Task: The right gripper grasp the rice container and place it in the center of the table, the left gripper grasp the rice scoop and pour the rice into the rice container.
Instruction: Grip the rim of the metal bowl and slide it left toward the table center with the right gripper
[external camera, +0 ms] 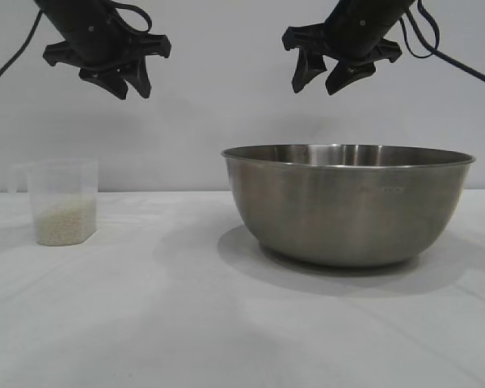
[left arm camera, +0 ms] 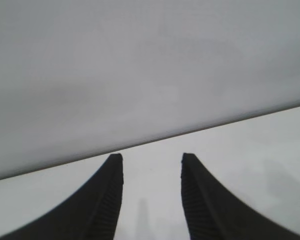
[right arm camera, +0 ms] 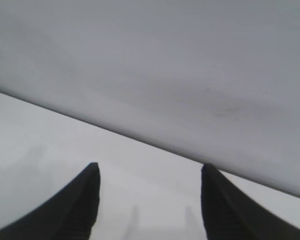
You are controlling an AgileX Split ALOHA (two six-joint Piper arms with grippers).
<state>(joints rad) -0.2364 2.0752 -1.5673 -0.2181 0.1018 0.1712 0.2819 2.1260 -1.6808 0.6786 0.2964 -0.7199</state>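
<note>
The rice container (external camera: 349,204), a large steel bowl, stands on the white table (external camera: 186,323) at the right of centre. The rice scoop (external camera: 61,200), a small translucent cup with a side handle, stands at the left with rice (external camera: 64,223) in its lower third. My left gripper (external camera: 131,86) hangs open and empty high above the scoop, a little to its right. My right gripper (external camera: 319,85) hangs open and empty high above the bowl's left part. Each wrist view shows only that arm's own open gripper, the left (left arm camera: 152,159) and the right (right arm camera: 150,169), over bare table and wall.
A plain grey wall (external camera: 226,121) stands behind the table. Black cables run from both arms to the picture's upper corners. Nothing else stands on the tabletop between the scoop and the bowl.
</note>
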